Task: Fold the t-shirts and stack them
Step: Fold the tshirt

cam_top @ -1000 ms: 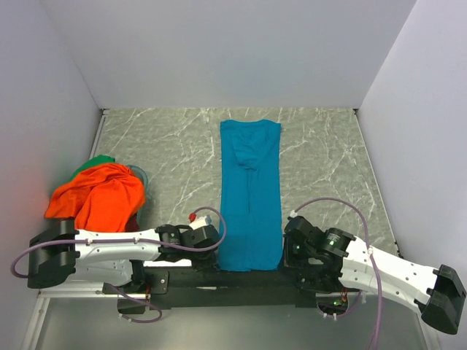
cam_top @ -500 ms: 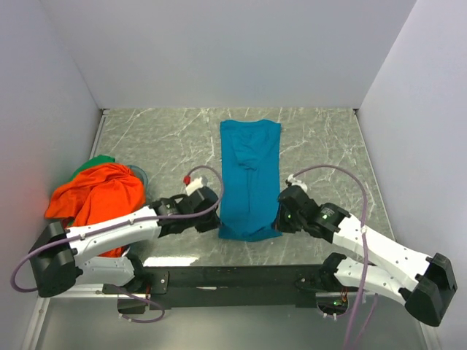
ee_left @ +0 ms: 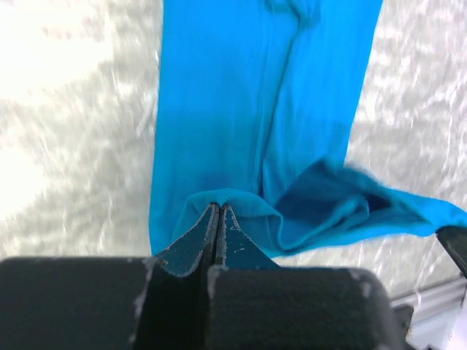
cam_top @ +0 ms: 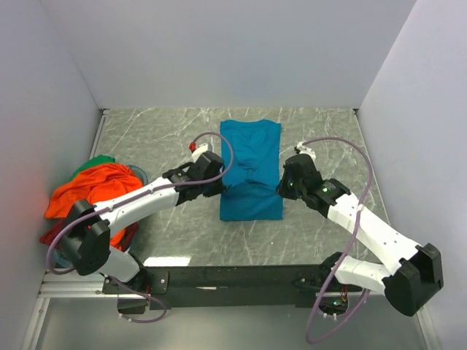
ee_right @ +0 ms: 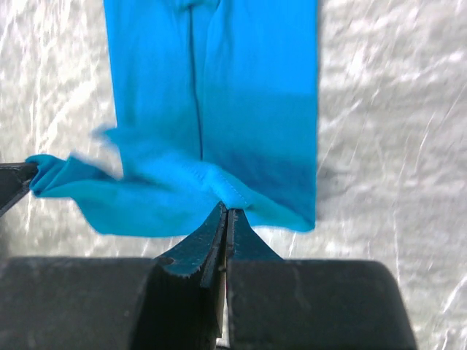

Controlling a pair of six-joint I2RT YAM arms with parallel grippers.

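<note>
The teal blue t-shirt (cam_top: 251, 164) lies as a narrow strip at the table's middle, its near end lifted and doubled back over itself. My left gripper (cam_top: 219, 182) is shut on the shirt's near left corner (ee_left: 219, 200). My right gripper (cam_top: 283, 186) is shut on its near right corner (ee_right: 228, 198). Both hold the hem above the strip's middle. The bright orange t-shirt (cam_top: 98, 197) lies crumpled at the left, with a green one (cam_top: 102, 160) behind it and a bit of red (cam_top: 49, 235) under it.
Grey walls close the marble table (cam_top: 328, 138) at the back and both sides. The black base rail (cam_top: 233, 279) runs along the near edge. The pile of shirts sits beside the left arm (cam_top: 139, 200).
Both grippers carried the teal shirt's near hem away from the near edge toward the back, folding the strip over itself. The orange pile has not moved.
</note>
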